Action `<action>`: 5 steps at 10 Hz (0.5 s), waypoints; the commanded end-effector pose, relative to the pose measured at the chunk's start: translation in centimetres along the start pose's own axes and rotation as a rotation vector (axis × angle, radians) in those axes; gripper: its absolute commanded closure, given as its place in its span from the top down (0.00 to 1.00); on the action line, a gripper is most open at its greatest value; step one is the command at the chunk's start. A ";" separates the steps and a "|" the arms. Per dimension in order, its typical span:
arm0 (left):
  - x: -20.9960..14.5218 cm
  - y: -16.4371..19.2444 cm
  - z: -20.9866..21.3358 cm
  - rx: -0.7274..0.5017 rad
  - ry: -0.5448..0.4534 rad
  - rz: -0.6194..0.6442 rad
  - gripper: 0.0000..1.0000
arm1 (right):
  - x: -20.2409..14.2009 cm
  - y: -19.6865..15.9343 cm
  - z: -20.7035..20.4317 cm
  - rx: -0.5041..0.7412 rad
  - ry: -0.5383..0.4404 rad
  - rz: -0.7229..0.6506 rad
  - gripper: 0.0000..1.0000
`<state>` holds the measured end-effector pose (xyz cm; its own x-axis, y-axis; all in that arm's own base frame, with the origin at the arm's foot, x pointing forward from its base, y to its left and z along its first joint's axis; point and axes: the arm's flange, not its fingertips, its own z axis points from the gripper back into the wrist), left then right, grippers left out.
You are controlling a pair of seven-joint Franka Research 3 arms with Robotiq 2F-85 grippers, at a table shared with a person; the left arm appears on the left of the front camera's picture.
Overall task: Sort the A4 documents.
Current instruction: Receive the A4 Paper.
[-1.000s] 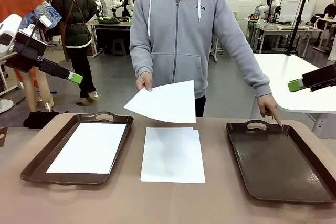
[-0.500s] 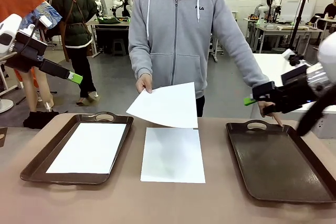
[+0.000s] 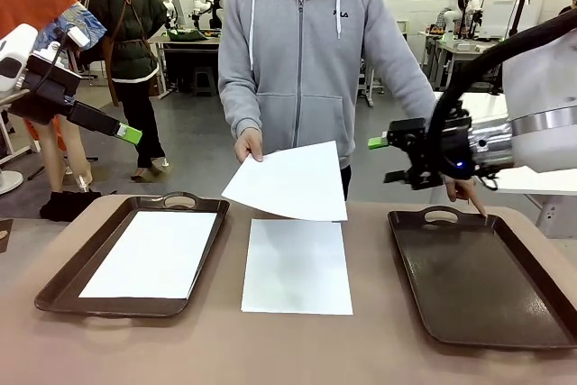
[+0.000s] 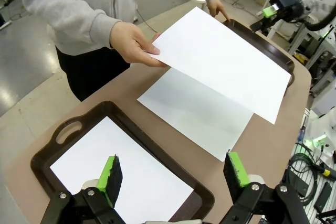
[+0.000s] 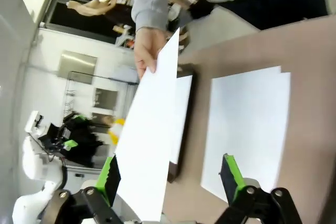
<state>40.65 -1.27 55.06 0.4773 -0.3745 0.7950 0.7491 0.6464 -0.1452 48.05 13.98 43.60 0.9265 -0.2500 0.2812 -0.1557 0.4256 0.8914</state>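
A blank A4 sheet (image 3: 288,182) is held over the surface (image 3: 225,349) by the person's hand (image 3: 248,144), near the robot's right hand (image 3: 386,160), whose jaws are spread wide and empty.

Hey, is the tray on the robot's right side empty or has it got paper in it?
Empty: the right tray shows its dark floor bare from rim to rim in the front view.

Front cam faces person (image 3: 302,60) across table (image 3: 225,349); wrist cams share held sheet (image 4: 220,59).
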 end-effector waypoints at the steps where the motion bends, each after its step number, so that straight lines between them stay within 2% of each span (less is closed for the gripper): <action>1: 0.0 0.1 0.0 -0.006 -0.007 0.003 1.00 | 0.8 -2.5 -2.9 0.016 0.055 -0.043 1.00; 5: 0.0 0.1 0.0 -0.006 -0.007 0.003 1.00 | -0.2 -2.9 -6.2 0.085 0.156 -0.113 1.00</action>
<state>40.66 -1.28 55.06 0.4775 -0.3747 0.7948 0.7490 0.6465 -0.1451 49.83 17.88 37.99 0.9779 -0.1542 0.1412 -0.0787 0.3542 0.9319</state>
